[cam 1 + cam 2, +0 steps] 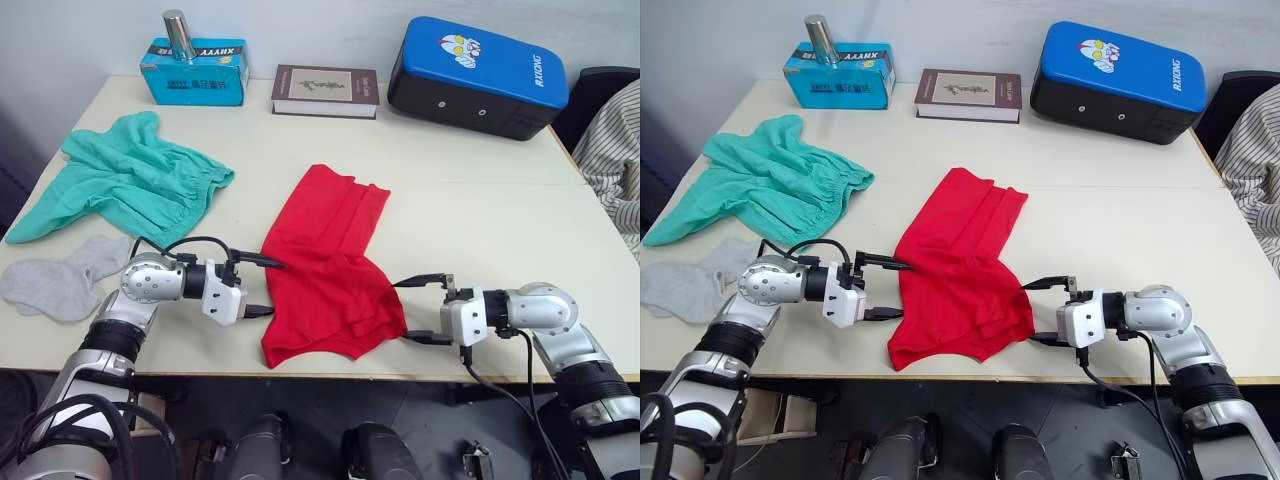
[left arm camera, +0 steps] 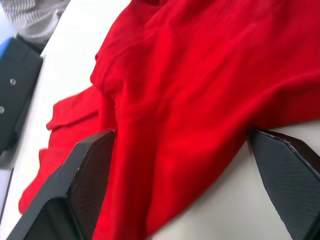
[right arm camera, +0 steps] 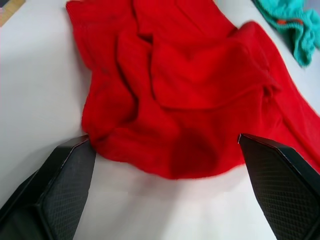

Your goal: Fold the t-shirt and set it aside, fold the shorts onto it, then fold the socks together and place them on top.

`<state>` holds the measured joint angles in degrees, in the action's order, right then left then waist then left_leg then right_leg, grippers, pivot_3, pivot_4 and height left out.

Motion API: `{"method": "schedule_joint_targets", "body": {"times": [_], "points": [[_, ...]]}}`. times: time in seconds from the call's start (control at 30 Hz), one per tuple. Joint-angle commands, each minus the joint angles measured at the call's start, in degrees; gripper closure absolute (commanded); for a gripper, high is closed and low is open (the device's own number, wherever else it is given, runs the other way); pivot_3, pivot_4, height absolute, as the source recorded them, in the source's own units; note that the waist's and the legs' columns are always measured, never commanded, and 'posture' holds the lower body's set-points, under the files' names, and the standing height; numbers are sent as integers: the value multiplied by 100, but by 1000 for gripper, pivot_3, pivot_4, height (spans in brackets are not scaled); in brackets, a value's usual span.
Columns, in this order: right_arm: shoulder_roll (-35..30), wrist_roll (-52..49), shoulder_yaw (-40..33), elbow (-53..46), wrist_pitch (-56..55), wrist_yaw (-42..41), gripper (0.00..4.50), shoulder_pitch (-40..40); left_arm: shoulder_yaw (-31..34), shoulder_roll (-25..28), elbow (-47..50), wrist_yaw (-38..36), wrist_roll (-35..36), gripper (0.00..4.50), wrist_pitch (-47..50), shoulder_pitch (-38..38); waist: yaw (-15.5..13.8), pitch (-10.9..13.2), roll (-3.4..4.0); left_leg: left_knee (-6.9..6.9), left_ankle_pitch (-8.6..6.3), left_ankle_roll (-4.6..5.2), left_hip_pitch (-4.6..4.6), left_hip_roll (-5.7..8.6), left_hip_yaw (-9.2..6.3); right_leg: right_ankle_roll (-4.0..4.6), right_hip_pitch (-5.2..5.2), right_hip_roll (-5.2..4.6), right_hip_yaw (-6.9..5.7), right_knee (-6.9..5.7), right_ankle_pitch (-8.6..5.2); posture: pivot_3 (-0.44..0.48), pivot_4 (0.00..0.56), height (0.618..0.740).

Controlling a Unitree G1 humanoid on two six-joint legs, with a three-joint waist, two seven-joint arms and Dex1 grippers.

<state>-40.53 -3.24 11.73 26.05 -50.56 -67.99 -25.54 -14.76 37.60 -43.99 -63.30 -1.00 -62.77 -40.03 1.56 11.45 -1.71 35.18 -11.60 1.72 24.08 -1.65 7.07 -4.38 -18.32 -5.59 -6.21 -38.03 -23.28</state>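
Both grippers parted wide: left gripper (image 1: 262,286) at t-shirt (image 1: 325,265) left edge, right gripper (image 1: 418,311) at lower-right hem, frame centre. Shorts (image 1: 130,180) upper left, socks (image 1: 60,277) far left; bare table (image 1: 480,190) right

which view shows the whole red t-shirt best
The left eye view: the whole t-shirt lies in frame, partly folded on the table, between the open left gripper and the open right gripper. The right eye view shows much the same. Both wrist views catch just a close, cropped stretch of its red cloth.
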Motion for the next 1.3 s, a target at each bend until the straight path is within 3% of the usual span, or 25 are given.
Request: {"method": "schedule_joint_targets", "body": {"times": [0.03,0.13,0.2,0.4,0.53,0.7,0.9,1.0,1.1,1.3], "points": [[163,397,273,437,-480,133,6,-189,-446,-87,-268,-337,-119,55,-400,-75,4,-1,0,1,0,0,-1,0,0,0,2,0,0,1,0,0,150,740],[226,519,379,842,-809,225,6,-433,-654,-122,-443,-579,-4,55,-585,-165,32,-1,0,2,0,1,-24,-1,-1,0,29,1,-1,5,0,0,150,740],[173,582,457,1105,-1010,219,6,-535,-756,-142,-528,-693,55,55,-659,-218,43,-3,2,-12,-12,-3,-86,-2,-1,1,92,1,1,18,0,0,150,740],[2,787,638,1592,-1192,304,6,-665,-903,-241,-750,-796,55,55,-620,-315,39,-26,3,-9,-24,-5,-92,-5,-2,2,96,0,3,17,-1,0,150,740],[5,1037,700,1791,-1021,575,0,-770,-947,-353,-876,-690,-137,954,-500,-373,38,-61,0,-6,-27,0,-97,-5,-6,2,104,-1,3,19,-1,0,150,740],[71,1108,924,1857,-1027,557,0,-806,-1010,-452,-1046,-650,-353,2504,-454,-405,27,-96,3,-4,-50,39,-105,-3,-13,3,118,-4,3,39,-1,0,150,740],[250,1132,1162,1745,-719,515,0,-906,-1038,-474,-1035,-700,-324,4280,-321,-359,30,-106,6,-8,-78,12,-150,-4,-21,6,148,-4,1,56,-3,0,150,740],[256,1095,1264,1710,-618,378,0,-914,-976,-411,-931,-943,3,4464,-148,-273,59,-113,10,-13,-95,10,-181,-6,-20,13,177,-4,1,64,-7,0,150,740],[286,1032,1300,1612,-525,311,587,-891,-708,-386,-564,-1281,770,4500,280,-126,96,-113,10,-14,-96,8,-181,-10,-21,15,174,-2,0,62,-8,0,150,740],[207,839,1297,1215,-398,199,2572,-710,-181,-75,581,-1846,1889,4500,1181,463,182,-105,20,-16,-89,20,-158,-11,-20,15,172,0,-2,58,-8,0,150,740]]}}
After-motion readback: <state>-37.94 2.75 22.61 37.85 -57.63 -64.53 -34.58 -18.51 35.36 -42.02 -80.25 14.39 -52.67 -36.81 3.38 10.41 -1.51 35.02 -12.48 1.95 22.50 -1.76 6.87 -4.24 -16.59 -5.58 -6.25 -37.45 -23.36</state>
